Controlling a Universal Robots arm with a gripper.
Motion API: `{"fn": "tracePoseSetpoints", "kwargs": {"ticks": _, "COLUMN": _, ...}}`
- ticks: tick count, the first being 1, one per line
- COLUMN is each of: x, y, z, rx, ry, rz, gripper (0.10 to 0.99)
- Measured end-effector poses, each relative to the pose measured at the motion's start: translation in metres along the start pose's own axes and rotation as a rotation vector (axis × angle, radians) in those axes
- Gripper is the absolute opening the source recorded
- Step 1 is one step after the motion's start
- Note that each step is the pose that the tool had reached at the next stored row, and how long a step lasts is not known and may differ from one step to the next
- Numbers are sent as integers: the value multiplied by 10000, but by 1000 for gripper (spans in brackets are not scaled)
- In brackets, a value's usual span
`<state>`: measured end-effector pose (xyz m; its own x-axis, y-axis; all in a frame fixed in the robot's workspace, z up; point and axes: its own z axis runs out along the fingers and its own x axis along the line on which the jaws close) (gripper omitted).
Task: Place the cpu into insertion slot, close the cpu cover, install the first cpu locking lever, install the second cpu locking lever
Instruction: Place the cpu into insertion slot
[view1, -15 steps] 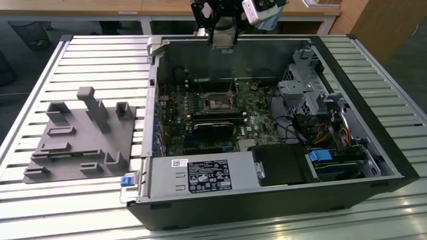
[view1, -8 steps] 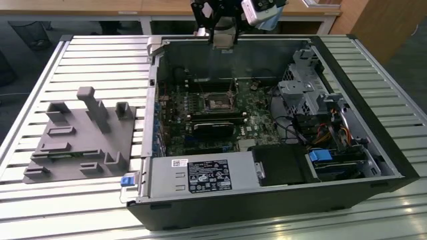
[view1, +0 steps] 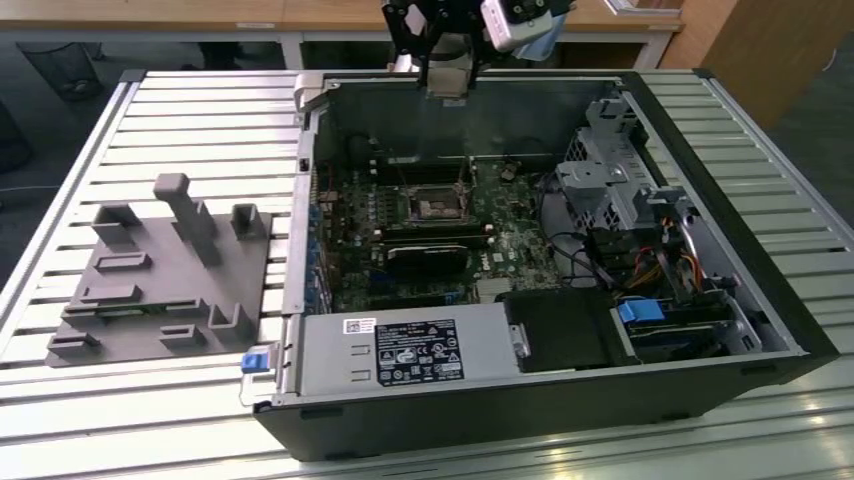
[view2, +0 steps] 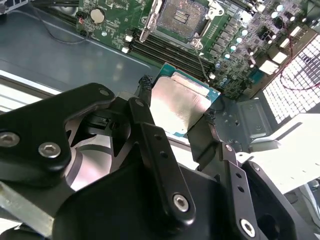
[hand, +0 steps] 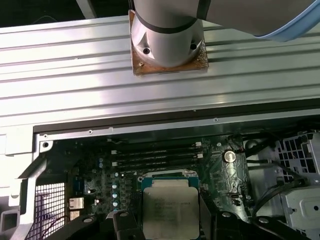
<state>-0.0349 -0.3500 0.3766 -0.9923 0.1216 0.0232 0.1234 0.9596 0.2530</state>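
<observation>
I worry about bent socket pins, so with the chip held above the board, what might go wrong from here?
1. The black gripper pinches the flat square silver-topped cpu by two opposite sides only, so it might tilt or slip.
2. It hangs clear of the dark square metal-rimmed insertion slot; a drop could strike the green circuit board.
3. Lowered skewed, it may catch the slot's rim.

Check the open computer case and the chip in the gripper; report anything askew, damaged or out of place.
Nothing stands out. The flat square silver-topped cpu sits squarely in the black gripper, held by two opposite edges above the green circuit board; the dark square insertion slot lies open and empty.
</observation>
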Motion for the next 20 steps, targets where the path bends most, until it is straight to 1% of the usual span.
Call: {"fn": "tracePoseSetpoints", "kwargs": {"ticks": 20, "x": 0, "y": 0, "z": 0, "rx": -15, "ry": -169, "rz": 647, "gripper": 541}}
